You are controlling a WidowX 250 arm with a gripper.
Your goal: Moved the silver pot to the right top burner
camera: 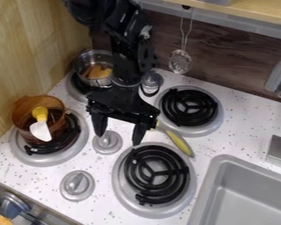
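Note:
The silver pot (pixel 94 67) stands on the top left burner, with orange-brown pieces inside; the arm covers part of its right side. My gripper (pixel 117 135) hangs open over the middle of the stove, in front of the pot and to its right, with its two fingers well apart and nothing held between them. The top right burner (pixel 189 107) has a black coil and carries nothing.
An amber pot (pixel 53 130) holding a yellow-and-white utensil is on the lower left burner. A yellow-handled tool (pixel 180 143) lies right of the gripper. The sink (pixel 252 193) is lower right; a strainer (pixel 180 61) hangs behind.

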